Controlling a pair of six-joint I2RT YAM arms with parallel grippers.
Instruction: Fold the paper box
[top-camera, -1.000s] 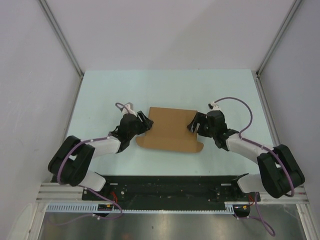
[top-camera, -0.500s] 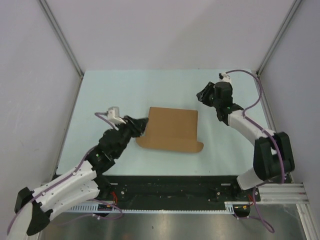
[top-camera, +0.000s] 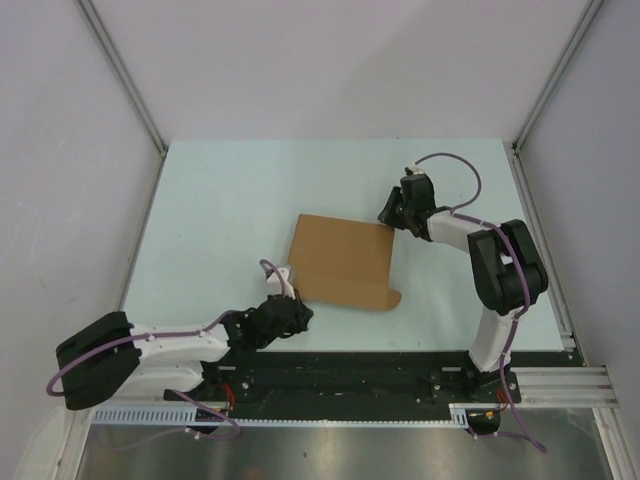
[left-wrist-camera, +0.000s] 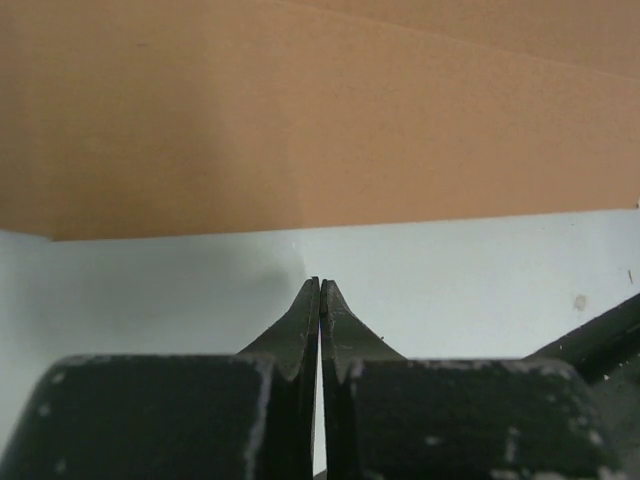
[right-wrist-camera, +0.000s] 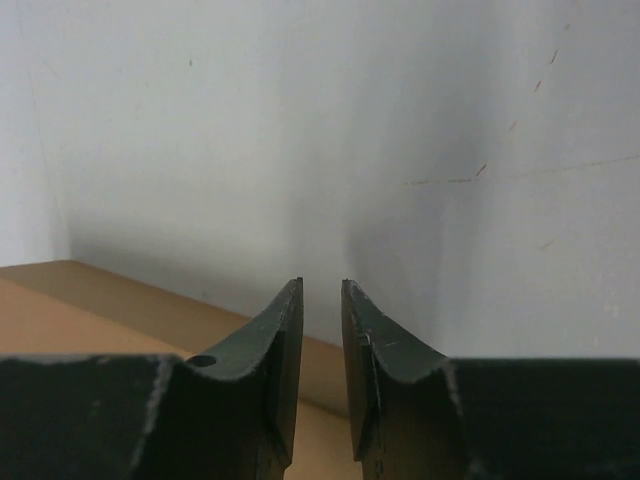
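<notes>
Now the paper box (top-camera: 342, 262) lies on the table (top-camera: 220, 200); left gripper (top-camera: 298, 311), pinched empty, sits just off its near-left corner, right gripper (top-camera: 388, 213), barely parted and empty, at its far-right corner.

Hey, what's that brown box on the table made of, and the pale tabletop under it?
The brown cardboard box looks like plain paperboard: matte, even tan, unprinted, with a die-cut tab at its near right corner. The pale green tabletop looks smooth and matte, perhaps a laminate or mat; no texture shows, so its material stays open.
</notes>
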